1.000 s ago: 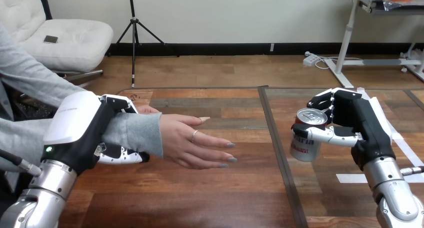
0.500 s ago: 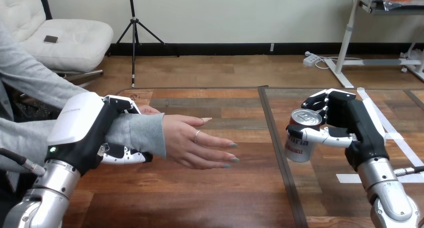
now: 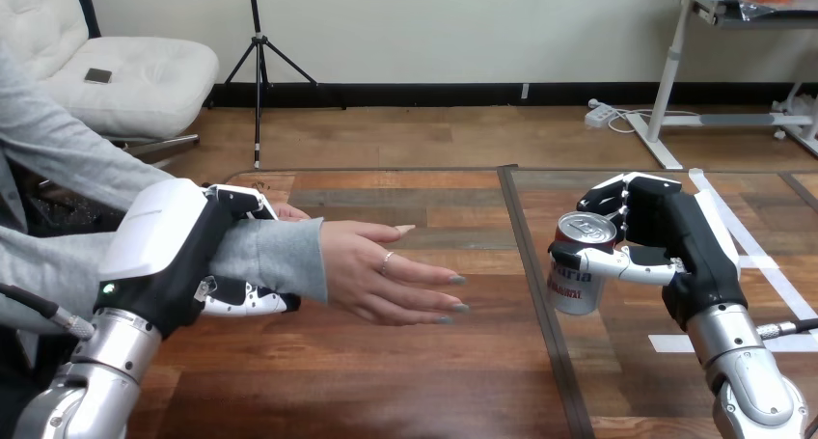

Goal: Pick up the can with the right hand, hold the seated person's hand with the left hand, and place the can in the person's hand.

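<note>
As the head view looks down across the wooden table [image 3: 386, 381], my right hand [image 3: 666, 241] shows at the right, its fingers and thumb wrapped round the drinks can [image 3: 577, 275]. The can stands nearly upright in that grasp and, as far as I can judge, hangs clear of the tabletop. At the left, my left hand [image 3: 183, 256] is clasped about the person's wrist [image 3: 280, 256], over the grey sleeve [image 3: 58, 256], fingers across the top and thumb beneath. The person's hand [image 3: 386, 280] reaches out past my grip, fingers straight and pointing toward the can, near it but apart. I judge the pick-up done and the hold on the person made. What is left is the handover: carrying the can across the gap, setting it in that hand and letting go.
</note>
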Robot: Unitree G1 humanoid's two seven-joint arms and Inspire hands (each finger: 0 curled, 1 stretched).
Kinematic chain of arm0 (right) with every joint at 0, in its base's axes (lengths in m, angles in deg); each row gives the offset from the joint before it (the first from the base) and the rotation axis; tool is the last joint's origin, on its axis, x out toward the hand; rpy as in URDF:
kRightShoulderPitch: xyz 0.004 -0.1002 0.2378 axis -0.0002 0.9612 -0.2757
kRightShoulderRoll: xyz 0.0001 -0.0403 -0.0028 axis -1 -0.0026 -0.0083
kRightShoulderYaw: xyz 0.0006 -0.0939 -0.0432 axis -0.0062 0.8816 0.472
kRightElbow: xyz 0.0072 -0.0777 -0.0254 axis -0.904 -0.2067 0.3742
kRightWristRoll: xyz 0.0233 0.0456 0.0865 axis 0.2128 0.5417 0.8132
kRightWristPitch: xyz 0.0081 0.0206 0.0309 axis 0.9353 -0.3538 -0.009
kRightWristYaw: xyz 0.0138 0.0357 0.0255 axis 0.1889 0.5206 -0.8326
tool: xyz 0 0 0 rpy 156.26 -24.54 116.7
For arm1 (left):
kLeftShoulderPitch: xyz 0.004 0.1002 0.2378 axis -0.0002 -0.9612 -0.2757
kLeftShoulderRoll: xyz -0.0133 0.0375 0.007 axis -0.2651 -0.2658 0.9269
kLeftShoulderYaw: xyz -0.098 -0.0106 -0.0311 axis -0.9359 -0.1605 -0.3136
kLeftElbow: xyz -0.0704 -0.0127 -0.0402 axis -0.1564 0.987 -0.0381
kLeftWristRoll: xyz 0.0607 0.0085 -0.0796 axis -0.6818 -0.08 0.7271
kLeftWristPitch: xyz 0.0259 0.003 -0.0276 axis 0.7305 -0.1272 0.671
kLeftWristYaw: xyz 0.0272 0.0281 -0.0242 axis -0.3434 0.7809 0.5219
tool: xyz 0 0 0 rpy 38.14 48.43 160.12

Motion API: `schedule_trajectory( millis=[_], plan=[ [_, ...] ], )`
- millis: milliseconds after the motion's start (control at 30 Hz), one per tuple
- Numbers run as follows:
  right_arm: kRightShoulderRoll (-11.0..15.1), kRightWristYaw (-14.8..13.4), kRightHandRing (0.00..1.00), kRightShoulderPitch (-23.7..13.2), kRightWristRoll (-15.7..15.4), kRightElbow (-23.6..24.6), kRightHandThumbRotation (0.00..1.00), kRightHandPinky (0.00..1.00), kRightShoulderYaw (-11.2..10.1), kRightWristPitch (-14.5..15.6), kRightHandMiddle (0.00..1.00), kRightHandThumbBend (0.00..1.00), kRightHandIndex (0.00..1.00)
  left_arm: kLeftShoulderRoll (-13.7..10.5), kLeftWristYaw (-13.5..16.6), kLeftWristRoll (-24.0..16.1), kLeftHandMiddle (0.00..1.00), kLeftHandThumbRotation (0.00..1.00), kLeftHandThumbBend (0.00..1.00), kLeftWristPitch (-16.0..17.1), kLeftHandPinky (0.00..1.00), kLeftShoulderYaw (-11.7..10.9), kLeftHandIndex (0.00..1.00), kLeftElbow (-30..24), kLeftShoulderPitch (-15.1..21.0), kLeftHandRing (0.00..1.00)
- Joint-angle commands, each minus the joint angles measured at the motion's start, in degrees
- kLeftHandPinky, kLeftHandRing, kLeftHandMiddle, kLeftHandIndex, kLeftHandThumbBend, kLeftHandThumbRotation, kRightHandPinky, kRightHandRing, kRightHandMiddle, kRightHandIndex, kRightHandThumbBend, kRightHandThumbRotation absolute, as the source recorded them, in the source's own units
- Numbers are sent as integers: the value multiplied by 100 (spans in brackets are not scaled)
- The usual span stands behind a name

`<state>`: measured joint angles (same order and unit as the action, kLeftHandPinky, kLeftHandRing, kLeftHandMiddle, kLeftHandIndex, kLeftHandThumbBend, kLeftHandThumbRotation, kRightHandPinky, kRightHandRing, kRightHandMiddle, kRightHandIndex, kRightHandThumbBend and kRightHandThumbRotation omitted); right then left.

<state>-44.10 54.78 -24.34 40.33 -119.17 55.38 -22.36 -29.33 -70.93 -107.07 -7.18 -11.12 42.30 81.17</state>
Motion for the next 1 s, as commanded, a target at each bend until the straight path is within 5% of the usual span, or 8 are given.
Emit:
schedule_trajectory(
  millis=[0,333,967],
  plan=[
    [-21,-108,32,-584,-31,339,0,28,45,-138,41,87,40,74,127,143,34,0,78,188,24,-69,41,-252,648,27],
    [-23,-310,33,-647,-308,341,0,29,161,-241,41,86,40,99,116,143,34,0,78,222,23,-63,41,-205,669,27],
    [-337,1,35,-890,-32,279,0,31,204,-145,41,85,40,107,100,118,33,0,78,294,23,-35,41,-112,702,26]
  ],
)
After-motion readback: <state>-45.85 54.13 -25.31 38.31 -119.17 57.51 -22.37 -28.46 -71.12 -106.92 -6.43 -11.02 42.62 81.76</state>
